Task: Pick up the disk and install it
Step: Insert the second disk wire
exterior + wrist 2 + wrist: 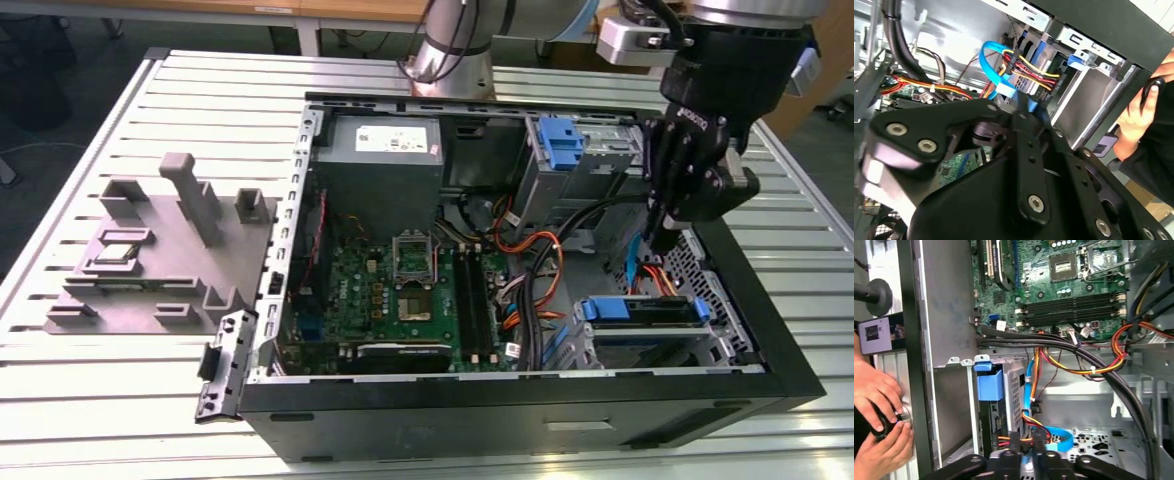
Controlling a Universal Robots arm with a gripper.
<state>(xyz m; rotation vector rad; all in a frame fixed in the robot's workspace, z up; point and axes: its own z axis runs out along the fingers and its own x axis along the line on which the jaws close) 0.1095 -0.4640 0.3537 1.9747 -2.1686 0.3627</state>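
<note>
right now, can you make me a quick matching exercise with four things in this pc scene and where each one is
Things:
1. gripper
2. grey fixture block
3. power supply box
4. blue carrier

Places:
A. on the slatted table, outside the case, at the exterior view's left
B. in the case's far corner, beyond the motherboard
C. reaching down into the case at the exterior view's right
D. in the drive bay at the case's near right corner

Pairs: 1-C, 2-A, 3-B, 4-D

Blue-framed disk (641, 311) seated flat in the case's drive bay, blue bracket (990, 382) outward.
</note>
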